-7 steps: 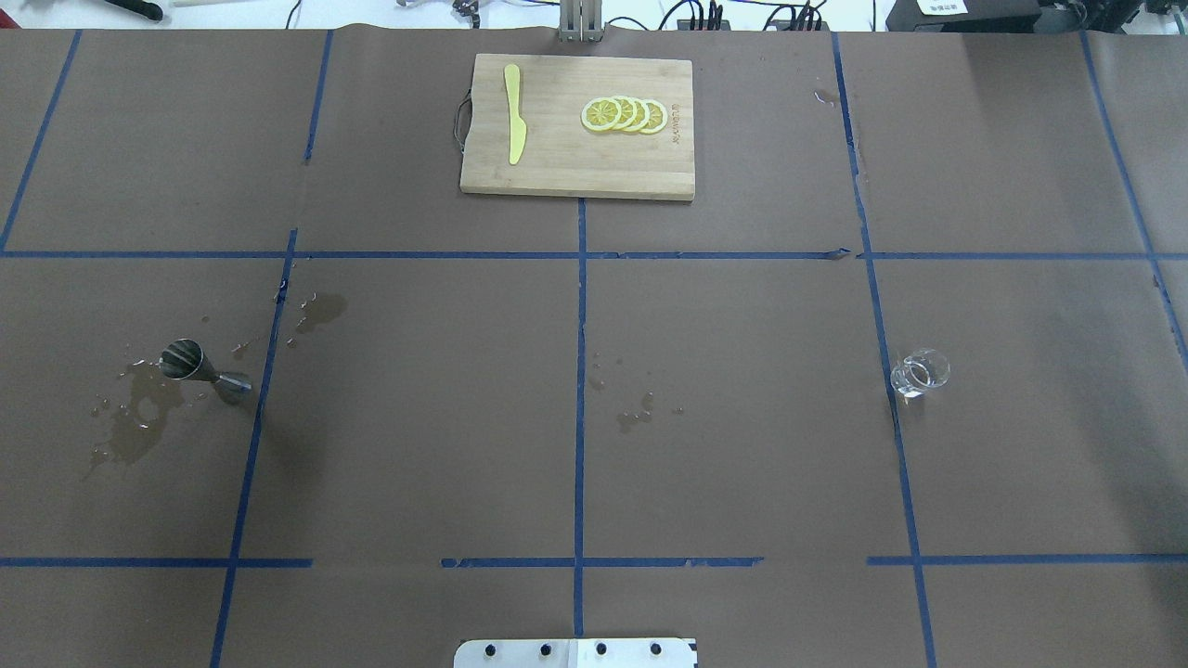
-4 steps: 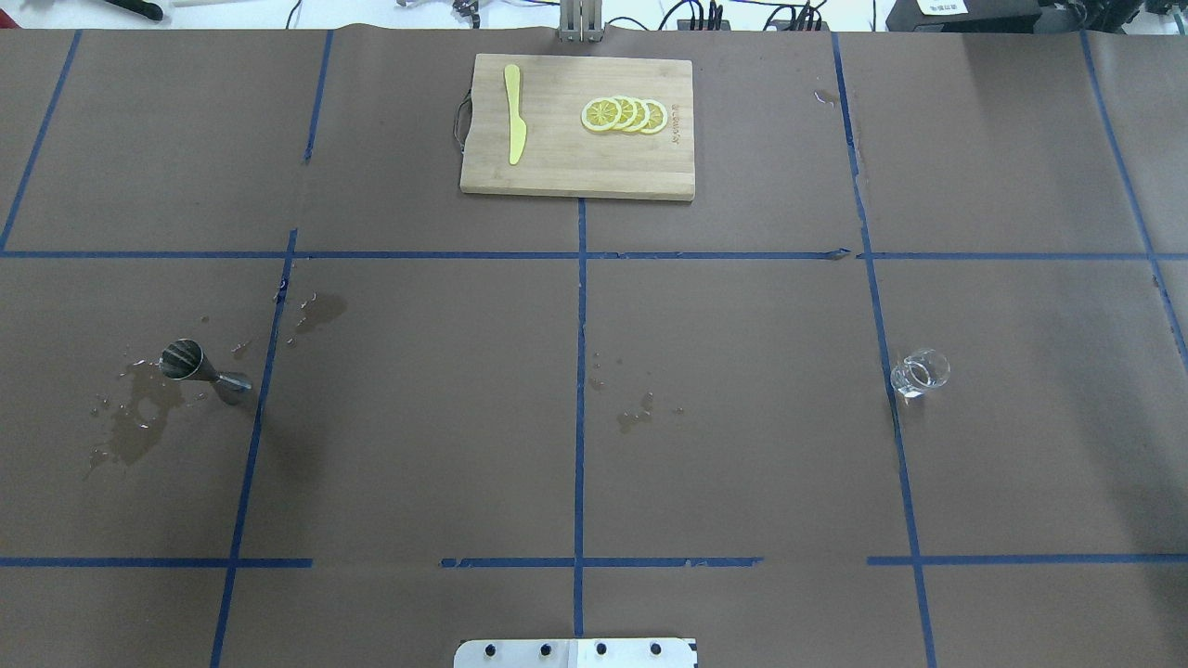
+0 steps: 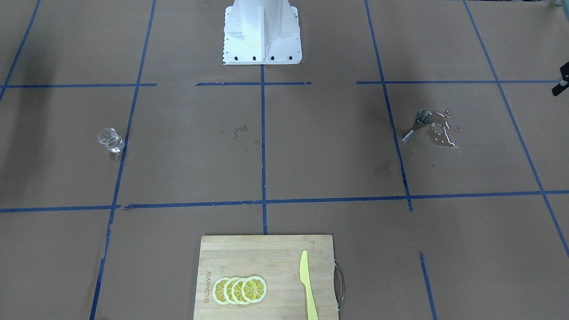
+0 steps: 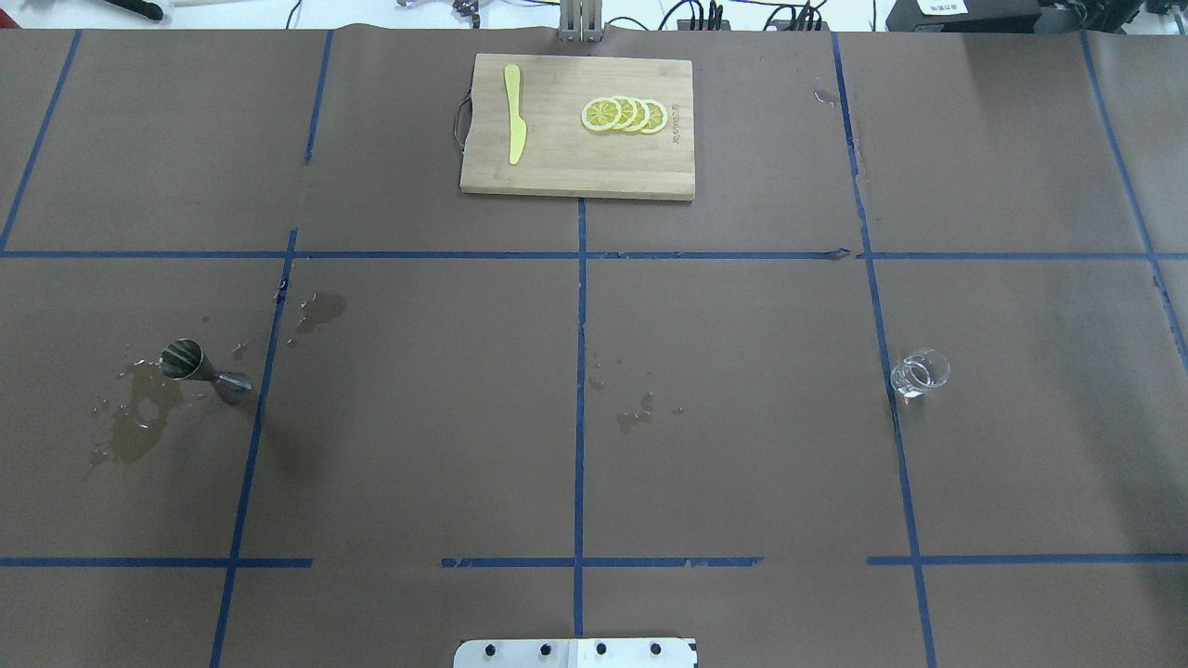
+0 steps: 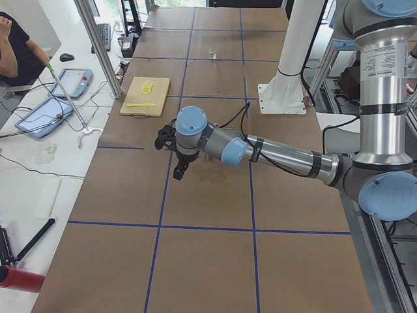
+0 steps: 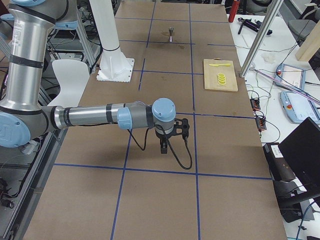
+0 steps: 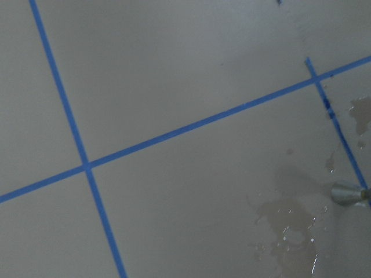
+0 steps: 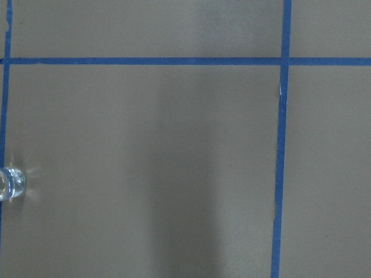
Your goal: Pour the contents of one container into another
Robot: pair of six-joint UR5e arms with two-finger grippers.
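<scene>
Beaker, front view: Beaker [image 3: 110, 140] stands upright on the surface [image 3: 311, 155], on the robot's right. The jigger [image 3: 418, 126] is well apart on its left, with a puddle [image 3: 444, 133] beside it.
Overhead: each vessel sits just beside a tape line [image 4: 886, 325].
Side views: the left claw [image 5: 178, 168] and right claw [image 6: 163, 146] hang above the surface; each is fully open.
Wrist views: the beaker is at the right camera's edge, the jigger at the left's.
Approach: the right claw should centre over the beaker and grip its sides, leaving the spout free.

Frame edges crop the jigger [image 7: 349, 194] and beaker [image 8: 11, 184].
</scene>
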